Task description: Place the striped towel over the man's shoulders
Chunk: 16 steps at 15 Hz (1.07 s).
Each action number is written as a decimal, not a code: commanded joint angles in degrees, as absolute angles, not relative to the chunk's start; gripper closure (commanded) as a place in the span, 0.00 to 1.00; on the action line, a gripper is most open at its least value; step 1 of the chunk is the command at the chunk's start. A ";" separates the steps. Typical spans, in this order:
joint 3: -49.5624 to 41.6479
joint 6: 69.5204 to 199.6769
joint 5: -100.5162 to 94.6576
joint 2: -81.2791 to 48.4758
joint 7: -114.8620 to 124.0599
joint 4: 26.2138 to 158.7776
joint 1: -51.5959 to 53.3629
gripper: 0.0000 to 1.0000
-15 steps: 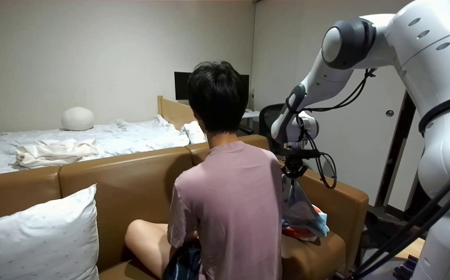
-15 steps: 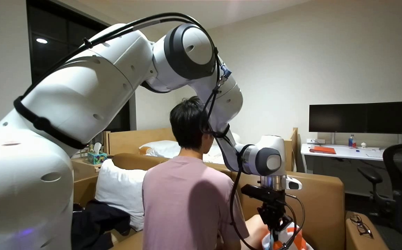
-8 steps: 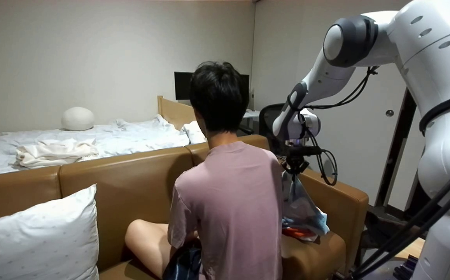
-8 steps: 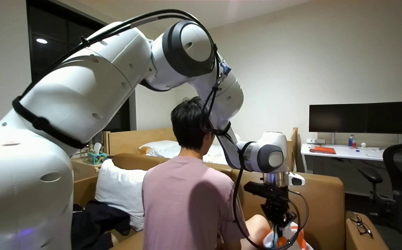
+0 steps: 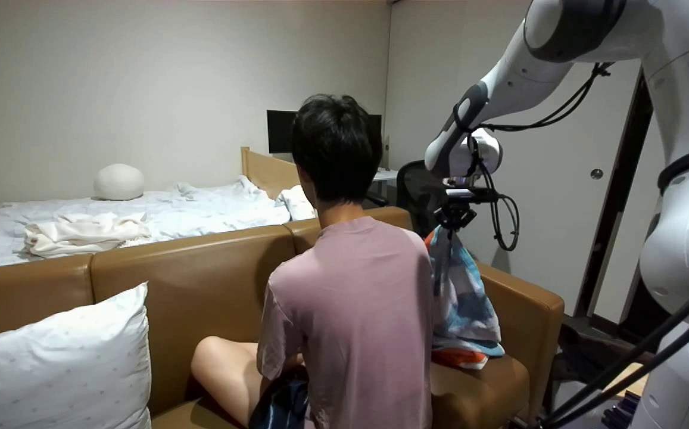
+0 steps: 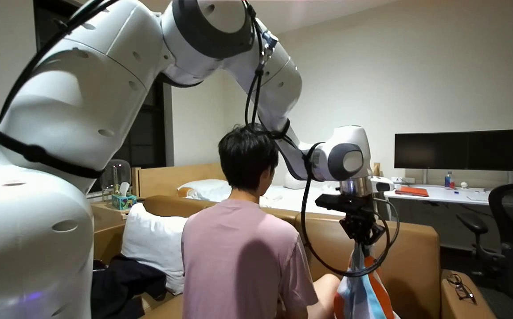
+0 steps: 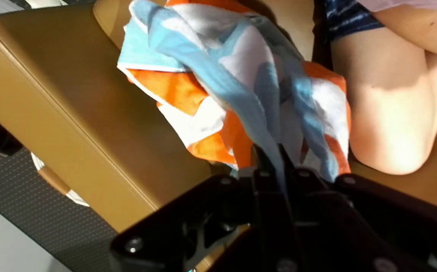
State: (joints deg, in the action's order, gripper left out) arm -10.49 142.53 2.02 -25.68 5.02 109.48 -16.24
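Observation:
The striped towel, orange, white and light blue, shows in both exterior views (image 5: 464,298) (image 6: 362,294) and in the wrist view (image 7: 246,56). My gripper (image 5: 451,229) (image 6: 364,249) (image 7: 270,153) is shut on a fold of it, pointing down. The towel hangs from the jaws; its lower part is bunched on the sofa seat. The man (image 5: 350,310) (image 6: 238,261) sits with his back to both exterior cameras, in a pink T-shirt, his shoulders bare of the towel. My gripper is to his right side, about shoulder height. His bare leg (image 7: 388,105) shows beside the towel in the wrist view.
The brown sofa (image 5: 189,280) has a raised back and an armrest (image 5: 523,292) beside the towel. A white pillow (image 5: 64,363) lies on the man's other side. Glasses (image 6: 461,288) rest on the armrest. A black cable loop (image 6: 349,271) hangs around the gripper.
The arm and gripper have risen, mostly in the last half second. The towel is lifted with them and hangs longer, with more blue and orange stripes showing. The man stays nearly still.

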 commanded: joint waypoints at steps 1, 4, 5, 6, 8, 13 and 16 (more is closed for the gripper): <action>-11.03 144.84 2.39 -16.27 3.75 116.42 -15.16 0.99; -11.12 145.52 2.27 -9.82 3.68 120.15 -14.51 0.99; -11.27 145.35 1.77 -7.79 4.18 121.04 -14.08 0.99; -11.38 144.93 1.23 -6.09 4.51 121.70 -13.72 0.99; -11.24 144.07 0.98 -3.54 4.73 122.55 -13.18 0.99; -11.11 143.20 1.80 -4.07 4.94 121.78 -12.43 0.95; -11.06 143.20 1.79 -4.02 4.95 122.32 -12.22 0.95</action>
